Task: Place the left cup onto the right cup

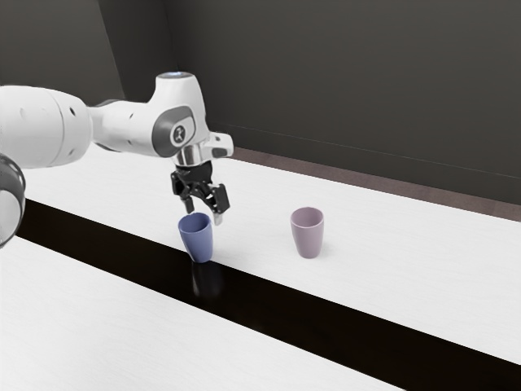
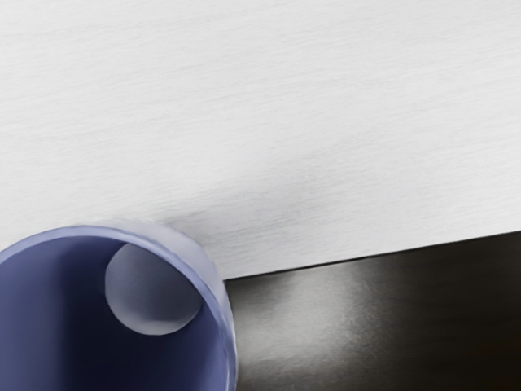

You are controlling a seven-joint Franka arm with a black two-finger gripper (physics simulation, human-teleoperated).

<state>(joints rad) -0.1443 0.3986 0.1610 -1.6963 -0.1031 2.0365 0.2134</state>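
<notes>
Cups number two, both upright with their mouths open: one blue cup (image 1: pixel 197 238) and one mauve cup (image 1: pixel 308 232). There is a single arm (image 1: pixel 122 126), and a single glossy black strip (image 1: pixel 326 326) crosses the white tabletop (image 1: pixel 407 252).

The mauve cup stands well apart from the blue cup, toward the exterior view's right of it, with bare white surface between them. The blue cup sits on the white surface right at the edge of the black strip. The strip runs along the cup's near side and carries its dim reflection.

The arm comes in from the exterior view's left of the blue cup and ends directly over it. The jaws stand spread apart and hold nothing. They hang just above the blue cup's rim, toward its far right side, with no contact that can be made out.

In the wrist view the blue cup (image 2: pixel 73 326) lies close under the hand, its dark interior and pale round bottom showing. White tabletop (image 2: pixel 244 122) lies beyond it and the black strip (image 2: pixel 391 318) beside it.
</notes>
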